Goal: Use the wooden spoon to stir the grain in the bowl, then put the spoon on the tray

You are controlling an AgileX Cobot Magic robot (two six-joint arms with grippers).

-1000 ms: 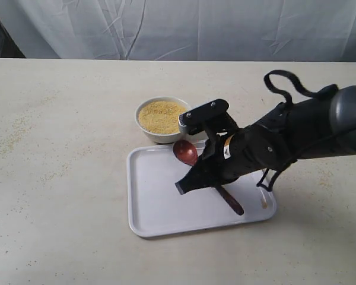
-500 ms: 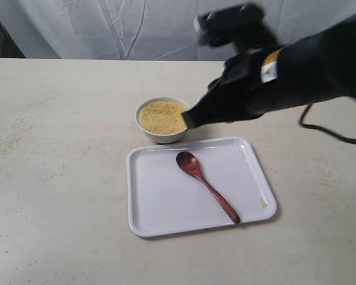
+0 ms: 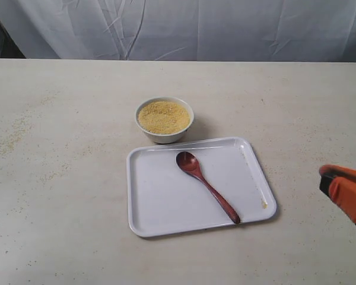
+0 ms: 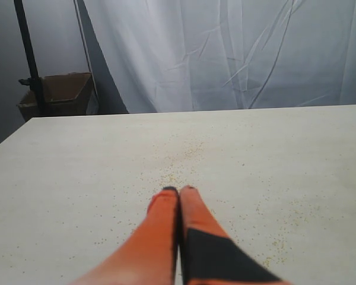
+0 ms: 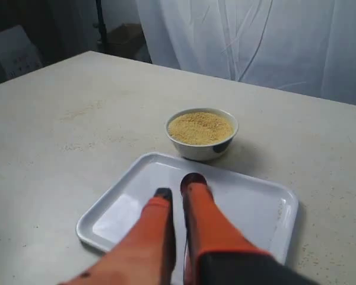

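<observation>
The wooden spoon [image 3: 206, 185] lies slantwise on the white tray [image 3: 160, 202], its round end towards the bowl. The small white bowl [image 3: 164, 136] stands just beyond the tray, filled with flat yellow grain [image 3: 164, 116]. My right gripper [image 3: 327, 178] shows only as orange fingers at the lower right edge, well away from the tray. In the right wrist view the right gripper [image 5: 179, 191] is open by a narrow gap with nothing held; past it I see the tray [image 5: 255, 205], the spoon [image 5: 191, 177], the bowl [image 5: 199, 151] and the grain [image 5: 200, 126]. My left gripper [image 4: 179, 190] is shut and empty over bare table.
Loose grains are scattered on the beige table [image 3: 59, 178] at the left and in front of the left gripper. A white curtain [image 3: 225, 27] hangs behind the table. A dark stand and a box [image 4: 59, 95] stand beyond the table's far corner.
The right arm has lifted off the tray and pulled back to the lower right edge. The spoon stays lying on the tray, uncovered. Bowl and tray have not moved.
</observation>
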